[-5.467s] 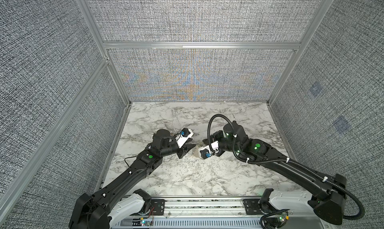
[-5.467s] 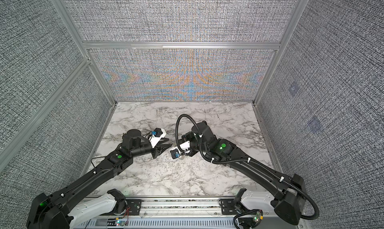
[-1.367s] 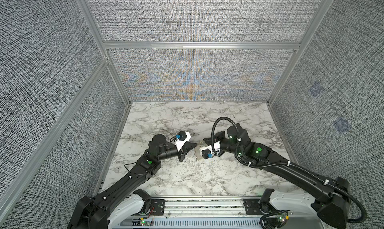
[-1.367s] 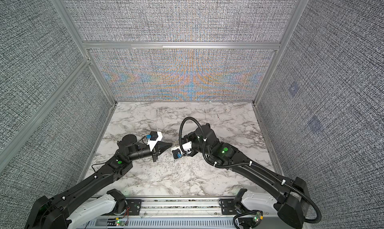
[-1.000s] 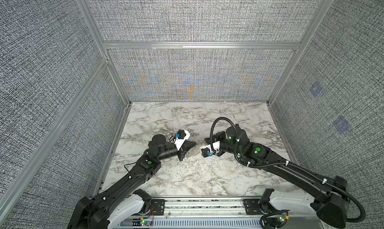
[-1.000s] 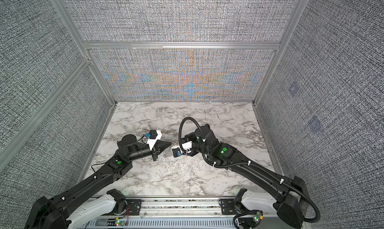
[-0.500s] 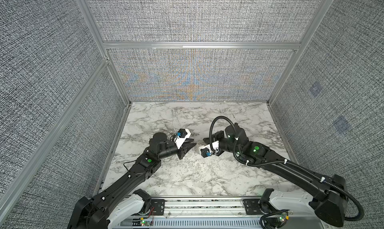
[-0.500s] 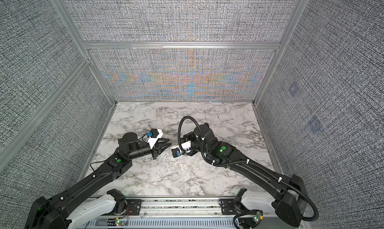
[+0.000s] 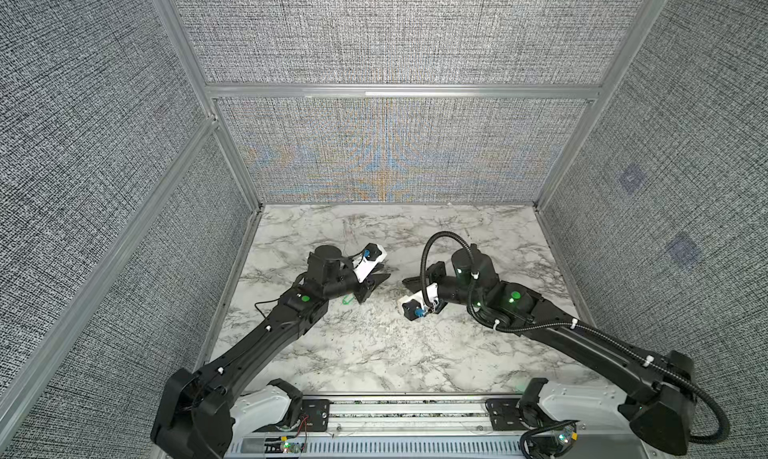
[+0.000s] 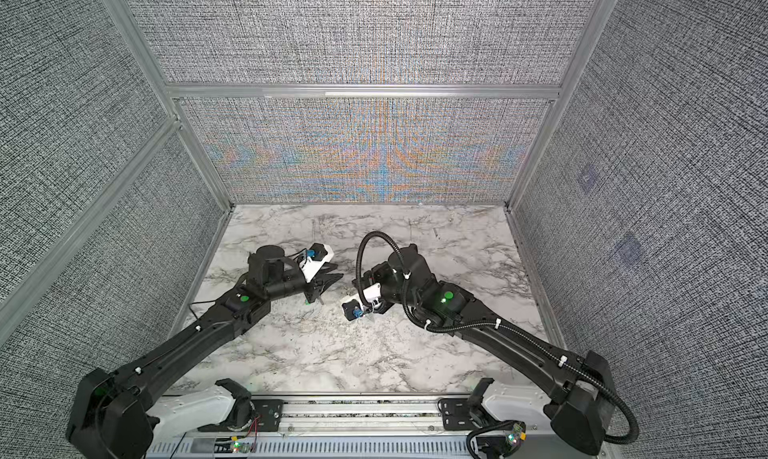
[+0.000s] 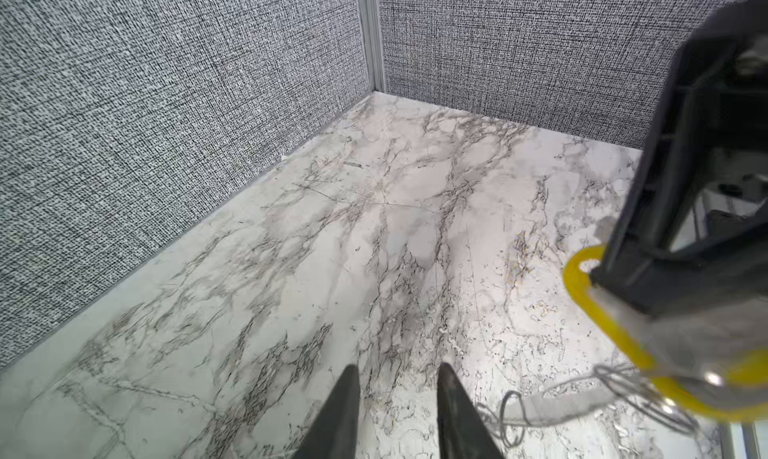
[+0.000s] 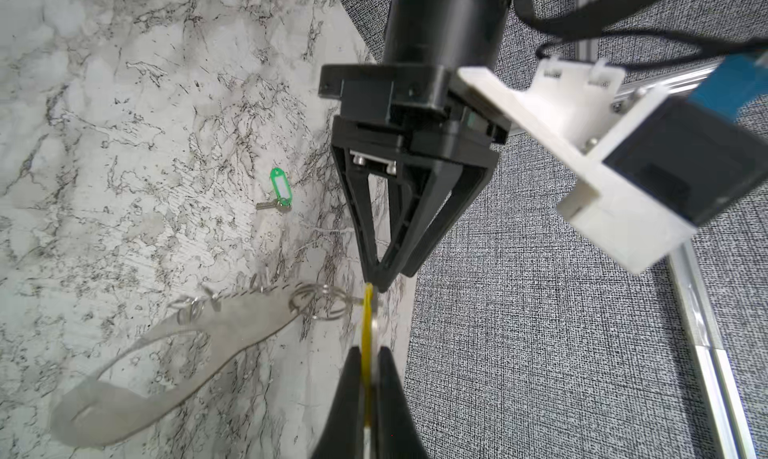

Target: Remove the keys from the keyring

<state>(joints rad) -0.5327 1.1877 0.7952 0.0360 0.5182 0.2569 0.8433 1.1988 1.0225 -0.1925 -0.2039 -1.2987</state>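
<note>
Over the marble desk [image 9: 374, 353], we see both arms reaching inward: left end effector [image 11: 397, 367] parted, empty; right end effector [image 12: 369, 351] pinching the yellow-tagged key [image 12: 367, 311].

Marble tabletop [image 9: 374, 353], grey woven walls [image 9: 395, 33]

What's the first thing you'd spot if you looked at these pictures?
The bright yellow-tagged key jumps out first, pinched in the right hand, with the grey keyring joined to it by thin wire rings. Next comes the green-tagged key, lying by itself on the marble table, apart from the keyring.
</note>
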